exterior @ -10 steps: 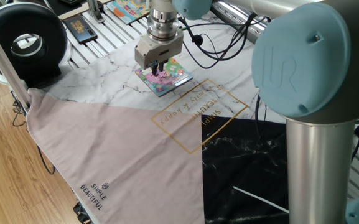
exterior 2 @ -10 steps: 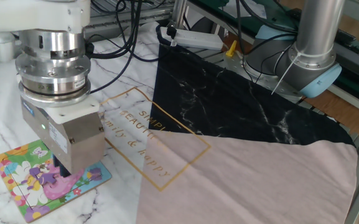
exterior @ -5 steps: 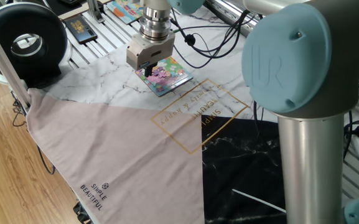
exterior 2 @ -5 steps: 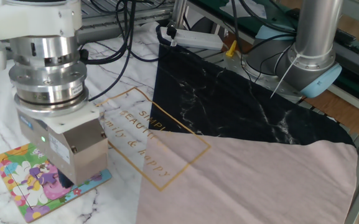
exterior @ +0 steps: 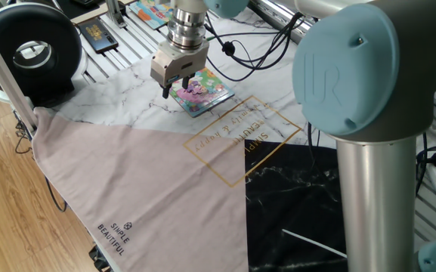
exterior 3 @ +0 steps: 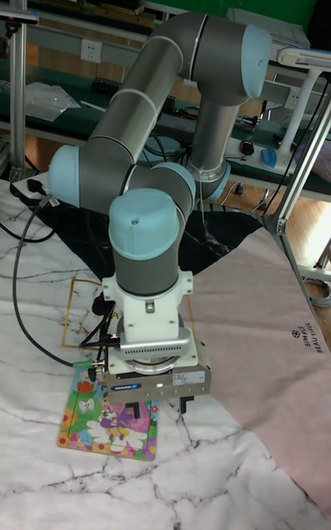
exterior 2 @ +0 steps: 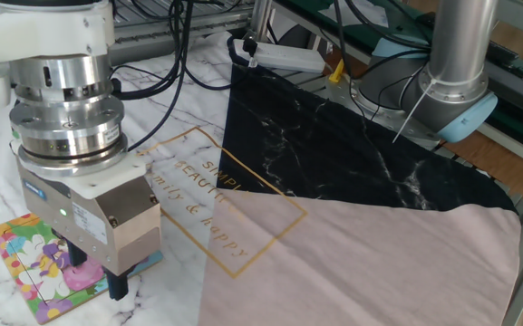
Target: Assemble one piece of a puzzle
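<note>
Currently: gripper (exterior 2: 91,274) just above puzzle (exterior: 200,92), jaws parted, empty. Piece (exterior 2: 63,263) lies on the board. Risk: if unseated, a knob rides proud; jaws could snag it.

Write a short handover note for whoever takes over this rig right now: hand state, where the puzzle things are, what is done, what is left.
Hand: the two-finger hand is open and empty, hovering just above the near edge of the board.
Things: the small square jigsaw board with the pink, yellow and green cartoon picture lies flat on the table. The tiny purple-violet jigsaw piece lies on the board, near the middle of the picture.
Done: the piece looks released onto the board.
Left: check that it sits flush, which these views cannot settle; press it in if not, then lift the arm away.
</note>
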Action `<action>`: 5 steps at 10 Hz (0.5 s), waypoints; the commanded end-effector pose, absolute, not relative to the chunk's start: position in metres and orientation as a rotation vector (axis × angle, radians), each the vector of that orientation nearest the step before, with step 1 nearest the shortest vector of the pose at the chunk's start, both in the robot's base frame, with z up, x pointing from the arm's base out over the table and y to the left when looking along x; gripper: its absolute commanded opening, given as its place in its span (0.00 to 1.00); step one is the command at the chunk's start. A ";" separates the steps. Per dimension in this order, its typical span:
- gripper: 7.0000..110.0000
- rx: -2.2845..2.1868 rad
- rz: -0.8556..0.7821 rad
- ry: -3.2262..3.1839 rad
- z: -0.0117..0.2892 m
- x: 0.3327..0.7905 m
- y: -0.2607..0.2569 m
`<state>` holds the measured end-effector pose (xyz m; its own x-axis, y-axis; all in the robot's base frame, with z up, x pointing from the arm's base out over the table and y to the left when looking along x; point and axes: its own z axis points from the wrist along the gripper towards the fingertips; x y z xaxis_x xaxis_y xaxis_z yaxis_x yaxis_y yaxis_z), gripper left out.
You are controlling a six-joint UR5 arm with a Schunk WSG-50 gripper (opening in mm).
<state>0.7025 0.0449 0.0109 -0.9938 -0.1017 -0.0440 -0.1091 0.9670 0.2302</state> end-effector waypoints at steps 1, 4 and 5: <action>0.57 -0.168 0.401 3.099 0.011 0.697 0.048; 0.57 -0.188 0.399 3.111 0.007 0.697 0.047; 0.57 -0.193 0.394 3.112 0.007 0.697 0.047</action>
<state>0.6968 0.0459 0.0070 -0.9927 -0.1190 -0.0197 -0.1202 0.9637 0.2386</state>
